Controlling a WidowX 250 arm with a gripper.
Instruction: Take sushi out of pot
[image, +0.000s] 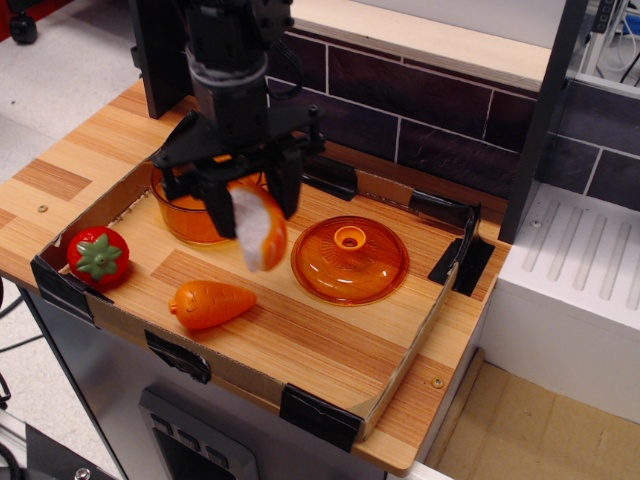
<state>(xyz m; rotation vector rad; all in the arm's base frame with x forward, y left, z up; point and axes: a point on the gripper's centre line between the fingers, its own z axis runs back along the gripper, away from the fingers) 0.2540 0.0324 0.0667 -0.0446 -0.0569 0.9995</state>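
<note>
Now the gripper (254, 205) clamps the sushi (258, 229) upright, just beside the pot (190, 215), on the side toward the lid (349, 260). Carrot (211, 304) and strawberry (97, 256) lie nearer the viewer than the pot.

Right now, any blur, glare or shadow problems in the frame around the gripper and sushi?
The only view, observation.image: the sushi in the gripper looks slightly soft, its white half washed out with little detail. The pot is partly hidden behind the arm. The lid shows small glints and stays sharp, like the strawberry and carrot. Lighting is even, shadows faint.
</note>
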